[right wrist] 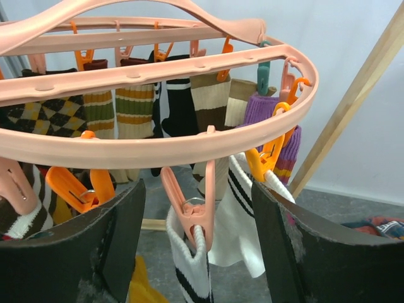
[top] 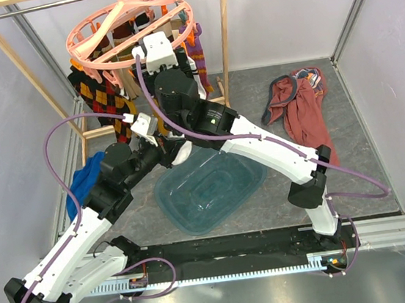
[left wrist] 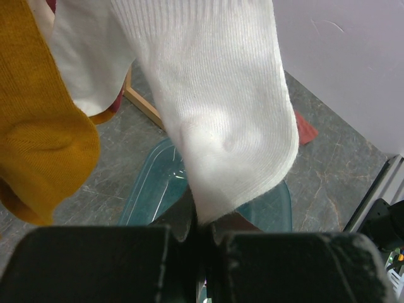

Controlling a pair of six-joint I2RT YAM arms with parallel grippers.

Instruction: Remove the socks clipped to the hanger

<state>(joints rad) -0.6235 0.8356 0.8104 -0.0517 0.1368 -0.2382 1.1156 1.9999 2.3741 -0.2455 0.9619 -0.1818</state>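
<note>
Your left gripper (left wrist: 196, 240) is pinched shut on the toe of a white sock (left wrist: 221, 126), which hangs over the tub (left wrist: 142, 189) beside a mustard sock (left wrist: 38, 145). I judge its clip hasn't let go, so pulling now may stretch it or drag the hanger (right wrist: 158, 142) sideways. Higher up, your right gripper (right wrist: 199, 243) stands wide astride a pink clip (right wrist: 189, 211). Close off-centre and you could catch the orange clip (right wrist: 268, 158) alongside, or the hanger itself. It dangles from the rack (top: 225, 23), so expect swing.
</note>
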